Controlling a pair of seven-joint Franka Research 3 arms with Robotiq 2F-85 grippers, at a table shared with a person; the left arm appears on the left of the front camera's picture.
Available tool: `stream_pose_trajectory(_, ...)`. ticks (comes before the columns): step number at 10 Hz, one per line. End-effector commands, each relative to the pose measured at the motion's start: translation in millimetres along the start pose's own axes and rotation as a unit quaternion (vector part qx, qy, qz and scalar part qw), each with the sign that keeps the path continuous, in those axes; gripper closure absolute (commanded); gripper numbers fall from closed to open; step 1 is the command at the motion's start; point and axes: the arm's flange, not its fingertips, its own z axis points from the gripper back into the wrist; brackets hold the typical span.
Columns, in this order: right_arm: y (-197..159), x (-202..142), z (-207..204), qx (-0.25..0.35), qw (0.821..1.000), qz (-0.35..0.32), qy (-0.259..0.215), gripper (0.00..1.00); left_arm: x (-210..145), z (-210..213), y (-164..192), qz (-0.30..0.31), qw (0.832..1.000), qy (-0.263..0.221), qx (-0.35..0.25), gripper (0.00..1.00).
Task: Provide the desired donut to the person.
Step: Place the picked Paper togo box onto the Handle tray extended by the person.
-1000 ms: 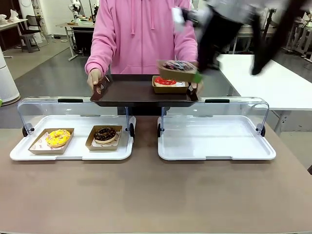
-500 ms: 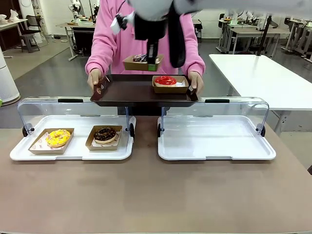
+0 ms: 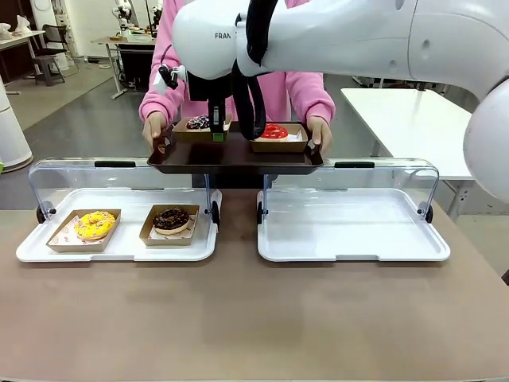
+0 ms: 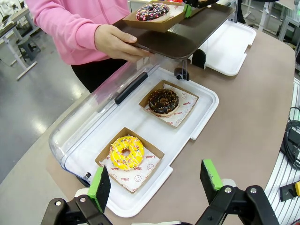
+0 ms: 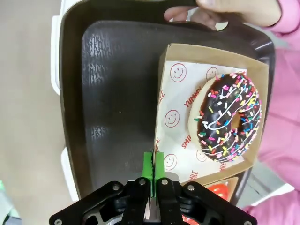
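Observation:
The person (image 3: 238, 64) in a pink hoodie holds a dark serving tray (image 3: 235, 155) by both ends at the far side. A red-iced donut (image 3: 274, 131) in a cardboard box sits on the tray's right part. My right gripper (image 3: 216, 134) is shut on the edge of a cardboard box (image 5: 178, 122) holding a chocolate donut with coloured sprinkles (image 5: 229, 117), low over the tray's left part (image 5: 112, 93); I cannot tell whether the box touches it. My left gripper (image 4: 154, 183) stands open to the left of the left display tray.
A white display tray (image 3: 119, 247) with its clear lid raised holds a yellow donut (image 3: 95, 225) and a chocolate donut (image 3: 171, 220) in boxes. A second white display tray (image 3: 354, 235) lies to the right. The person's hand (image 5: 234, 9) grips the serving tray's handle.
My right arm has carried the sprinkled donut box leftward and down, from beside the red donut to the serving tray's left part. The person keeps the tray still.

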Motion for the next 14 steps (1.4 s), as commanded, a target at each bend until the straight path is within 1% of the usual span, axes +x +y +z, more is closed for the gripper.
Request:
stream_pose_trajectory(1, -12, -3, -4, -0.013, 1.0, 0.012, -0.008, 0.98, 0, 0, 1, 0.004, 1.0, -0.006, -0.003, 0.0)
stream_pose_trajectory(3, -17, -8, -13, 0.003, 1.0, 0.018, -0.008, 0.98, 0, 0, 1, 0.004, 1.0, -0.006, -0.003, 0.0)
stream_pose_trajectory(5, -25, -18, -24, 0.018, 0.999, 0.009, -0.038, 0.98, 0, 0, 1, 0.004, 1.0, -0.006, -0.003, 0.0)
stream_pose_trajectory(6, -25, -18, -26, 0.018, 0.999, 0.01, -0.042, 0.98, 0, 0, 1, 0.004, 1.0, -0.006, -0.003, 0.0)
stream_pose_trajectory(7, -24, -18, -24, 0.02, 0.999, 0.011, -0.041, 0.64, 0, 0, 1, 0.004, 1.0, -0.006, -0.003, 0.0)
stream_pose_trajectory(8, -24, -19, -22, 0.025, 0.999, 0.006, -0.042, 0.38, 0, 0, 1, 0.004, 1.0, -0.006, -0.003, 0.0)
stream_pose_trajectory(9, -25, -22, -19, 0.03, 0.998, 0.004, -0.049, 0.04, 0, 0, 1, 0.004, 1.0, -0.006, -0.003, 0.0)
stream_pose_trajectory(10, -25, -24, -17, 0.033, 0.998, 0.002, -0.048, 0.0, 0, 0, 1, 0.004, 1.0, -0.006, -0.003, 0.0)
stream_pose_trajectory(12, -25, -26, -12, 0.049, 0.997, -0.001, -0.054, 0.0, 0, 0, 1, 0.004, 1.0, -0.006, -0.003, 0.0)
stream_pose_trajectory(13, -26, -27, -11, 0.051, 0.997, 0.0, -0.058, 0.04, 0, 0, 1, 0.004, 1.0, -0.006, -0.003, 0.0)
stream_pose_trajectory(14, -26, -26, -10, 0.049, 0.997, 0.0, -0.06, 0.0, 0, 0, 1, 0.004, 1.0, -0.006, -0.003, 0.0)
